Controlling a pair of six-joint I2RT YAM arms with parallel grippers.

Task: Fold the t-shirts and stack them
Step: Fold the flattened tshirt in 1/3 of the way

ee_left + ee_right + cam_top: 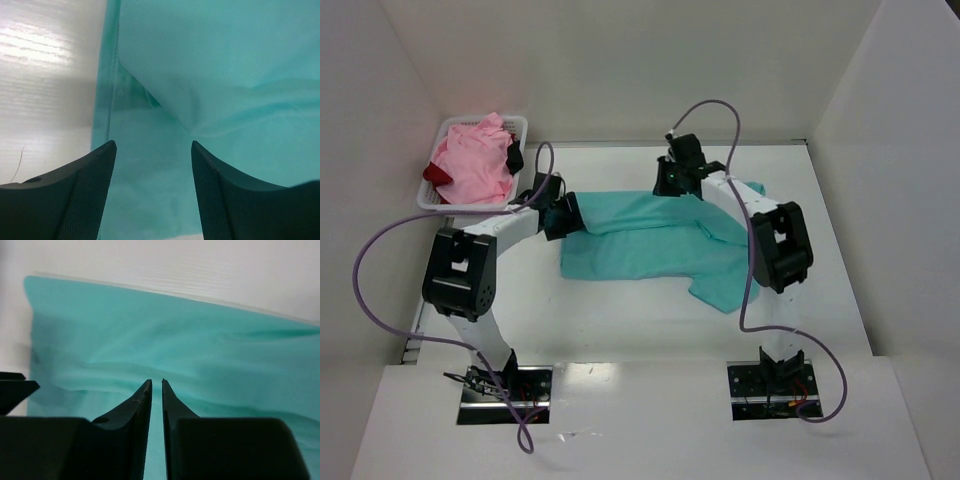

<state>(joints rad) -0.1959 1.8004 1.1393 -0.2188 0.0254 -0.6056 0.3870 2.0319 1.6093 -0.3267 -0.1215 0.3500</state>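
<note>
The teal t-shirt [650, 240] lies part-folded on the bench [620, 330], its long axis running left to right between our arms. Our left tool [563, 214] hangs over its left edge, fingers wide with nothing between them. Our right tool [677, 180] is at its far edge, fingers at a thin slit; we cannot tell whether cloth is nipped. Open bench lies on the near side; the pink t-shirt [470, 165] and dark red t-shirt [437, 176] sit in the basket [520, 124] far left
</note>
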